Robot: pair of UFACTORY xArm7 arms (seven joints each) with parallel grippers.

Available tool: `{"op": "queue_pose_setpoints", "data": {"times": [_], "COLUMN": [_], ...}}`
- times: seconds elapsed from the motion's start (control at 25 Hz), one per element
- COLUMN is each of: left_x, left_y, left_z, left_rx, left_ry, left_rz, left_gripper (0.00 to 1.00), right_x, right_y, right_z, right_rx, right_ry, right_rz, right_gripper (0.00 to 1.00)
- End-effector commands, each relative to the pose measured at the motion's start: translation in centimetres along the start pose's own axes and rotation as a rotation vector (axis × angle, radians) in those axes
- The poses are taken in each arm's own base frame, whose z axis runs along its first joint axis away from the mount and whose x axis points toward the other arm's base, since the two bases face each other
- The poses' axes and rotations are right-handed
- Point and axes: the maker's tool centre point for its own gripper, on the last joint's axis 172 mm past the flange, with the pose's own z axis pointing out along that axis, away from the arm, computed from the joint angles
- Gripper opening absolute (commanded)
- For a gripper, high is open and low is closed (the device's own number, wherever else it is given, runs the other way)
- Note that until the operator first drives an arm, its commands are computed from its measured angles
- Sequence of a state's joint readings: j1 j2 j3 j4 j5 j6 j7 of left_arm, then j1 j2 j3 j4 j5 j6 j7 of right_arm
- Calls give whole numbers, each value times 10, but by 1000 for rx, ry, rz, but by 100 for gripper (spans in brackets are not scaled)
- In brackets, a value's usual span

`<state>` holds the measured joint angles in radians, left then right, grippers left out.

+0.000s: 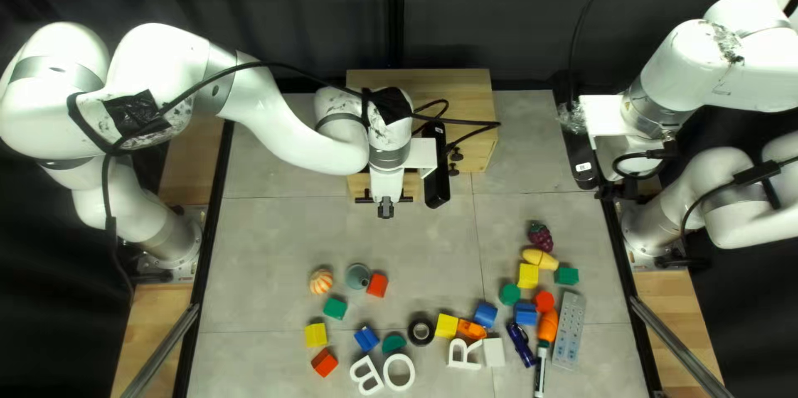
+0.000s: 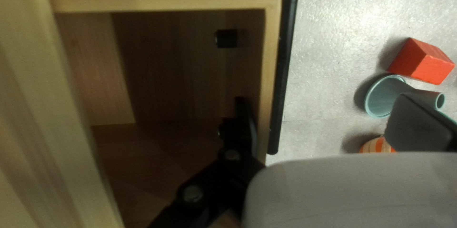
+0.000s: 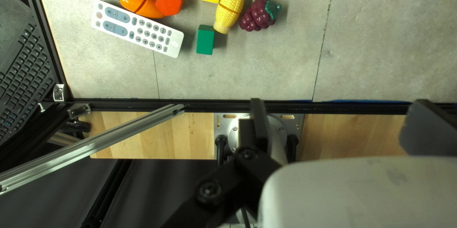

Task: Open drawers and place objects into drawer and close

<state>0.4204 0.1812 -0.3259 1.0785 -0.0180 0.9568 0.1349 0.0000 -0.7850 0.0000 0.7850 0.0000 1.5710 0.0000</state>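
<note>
In the top left view the wooden cabinet [image 1: 470, 95] stands at the table's far edge, and my left gripper [image 1: 386, 208] is over the black handle [image 1: 362, 199] of its pulled-out drawer. The left wrist view shows the drawer [image 2: 272, 56] from above, with a black fitting [image 2: 226, 38] inside. There my left gripper [image 2: 332, 121] is spread wide, one finger within the drawer, the other outside beyond the handle [image 2: 283, 75]. At the right of the top left view hangs my right gripper [image 1: 617, 190]; in its wrist view the right gripper [image 3: 340, 125] is open and holds nothing.
A teal cup [image 1: 357, 276], red block [image 1: 376, 285] and striped orange ball [image 1: 321, 282] lie before the cabinet. Nearer are several blocks, white letters [image 1: 399, 372] and black tape [image 1: 421, 331]. Toy corn [image 1: 540, 259], grapes [image 1: 540, 237], carrot [image 1: 547, 326] and a remote [image 1: 569, 331] lie at the right.
</note>
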Motion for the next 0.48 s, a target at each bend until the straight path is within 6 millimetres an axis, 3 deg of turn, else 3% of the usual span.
{"op": "queue_pose_setpoints", "data": {"times": [0.04,0.48], "left_x": [1,-2], "left_y": [1,9], "left_z": [-1,2], "left_rx": [3,1], "left_ry": [-3,-4], "left_rz": [1,5], "left_gripper": [100,100], "right_x": [0,0], "right_y": [0,0], "right_z": [0,0], "right_rx": [0,0], "right_ry": [0,0], "right_rz": [0,0], "right_gripper": [100,100]}}
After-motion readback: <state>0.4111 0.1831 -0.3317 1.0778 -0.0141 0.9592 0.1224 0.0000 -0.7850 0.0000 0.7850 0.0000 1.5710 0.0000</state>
